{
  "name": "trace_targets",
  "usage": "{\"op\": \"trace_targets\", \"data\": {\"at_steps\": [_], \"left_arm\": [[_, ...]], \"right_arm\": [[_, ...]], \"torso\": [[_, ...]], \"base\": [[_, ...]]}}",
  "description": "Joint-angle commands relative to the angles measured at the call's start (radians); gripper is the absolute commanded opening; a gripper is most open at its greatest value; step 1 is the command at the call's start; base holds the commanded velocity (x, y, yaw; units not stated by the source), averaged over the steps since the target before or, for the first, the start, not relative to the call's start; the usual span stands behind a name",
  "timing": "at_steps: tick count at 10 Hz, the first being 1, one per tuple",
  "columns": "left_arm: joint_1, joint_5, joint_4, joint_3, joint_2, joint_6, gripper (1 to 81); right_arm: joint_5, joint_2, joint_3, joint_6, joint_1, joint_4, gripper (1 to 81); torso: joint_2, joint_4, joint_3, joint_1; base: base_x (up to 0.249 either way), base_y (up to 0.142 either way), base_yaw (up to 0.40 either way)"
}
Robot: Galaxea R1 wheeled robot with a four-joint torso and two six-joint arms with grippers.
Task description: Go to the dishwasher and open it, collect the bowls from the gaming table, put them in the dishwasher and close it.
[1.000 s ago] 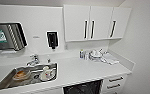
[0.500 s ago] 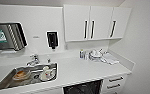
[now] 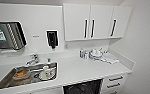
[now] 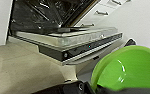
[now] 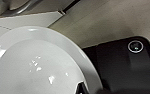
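Bowls arrive at the open dishwasher

Nearest, the left gripper pinches a green bowl (image 4: 131,70) (right gripper's white bowl (image 5: 38,62): grip unclear); beyond, the dishwasher (image 4: 66,37) door hangs lowered, which a low bowl could strike; farther, the sink (image 3: 6,83).

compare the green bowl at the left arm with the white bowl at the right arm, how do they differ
Colour: the green bowl is bright lime, the white bowl plain white.
Shape: the green bowl looks deeper with a steep wall; the white bowl looks shallower with a broad rim.
Backdrop: the green bowl sits before the open dishwasher door; the white bowl hangs over the floor.
Both are glossy, look empty and sit close to a wrist camera.
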Motion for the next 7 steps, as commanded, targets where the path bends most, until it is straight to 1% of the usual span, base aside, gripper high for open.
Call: {"op": "trace_targets", "data": {"at_steps": [1,3,4,5,6,7], "left_arm": [[-0.245,0.197,-0.046,0.134,-0.060,-0.008,1.0],[-0.335,0.282,-0.046,0.189,-0.059,-0.046,1.0],[-0.375,0.305,-0.046,0.203,-0.054,-0.057,1.0],[-0.410,0.332,-0.046,0.209,-0.047,-0.067,1.0],[-0.459,0.378,-0.046,0.217,-0.034,-0.080,1.0],[-0.516,0.435,-0.046,0.222,-0.013,-0.101,1.0]], "right_arm": [[-0.016,-0.016,0.026,0.002,0.063,-0.013,1.0],[-0.016,-0.016,0.027,0.003,0.063,-0.013,1.0],[-0.016,-0.016,0.028,0.003,0.063,-0.013,1.0],[-0.015,-0.016,0.029,0.003,0.063,-0.013,1.0],[-0.015,-0.016,0.032,0.003,0.063,-0.013,1.0],[-0.015,-0.019,0.035,0.003,0.063,-0.013,1.0]], "torso": [[0.000,0.000,-0.055,0.000],[0.000,0.000,-0.113,0.000],[0.001,0.000,-0.161,0.000],[0.001,0.000,-0.189,0.000],[0.001,0.000,-0.221,0.001],[0.001,0.000,-0.252,0.001]], "base": [[0.000,0.000,0.000],[0.000,0.000,0.000],[0.000,0.000,0.000],[0.000,0.000,0.000],[0.000,0.000,0.000],[0.000,0.000,0.000]]}}
